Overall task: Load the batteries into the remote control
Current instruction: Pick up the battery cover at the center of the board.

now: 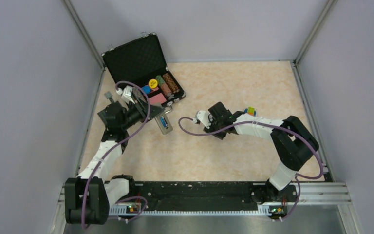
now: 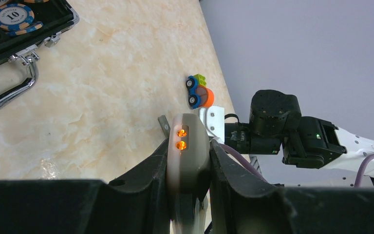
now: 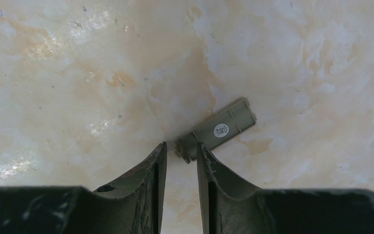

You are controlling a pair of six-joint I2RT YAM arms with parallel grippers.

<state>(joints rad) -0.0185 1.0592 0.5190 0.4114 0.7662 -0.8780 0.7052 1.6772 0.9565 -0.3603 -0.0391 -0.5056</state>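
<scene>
Where the left gripper [image 2: 189,148] is closed upon it, the remote control [image 2: 191,170] is held clamped by its front and back between both fingers, two orange lights showing at its far end. In the top view its greyish back is turned upward and a blue battery [image 1: 163,121] is seen lying in the compartment; the dark grey one cannot be made out. The right gripper [image 3: 181,148] is pointed down at the worktop [image 1: 214,156] with its jaws set narrow. A small grey cover [image 3: 221,127] lies flat with its near end at the mouth of the gap, a strip of bare worktop visible beside it. A block toy [image 2: 198,90] and an open black case [image 1: 136,61] are seen farther back.
</scene>
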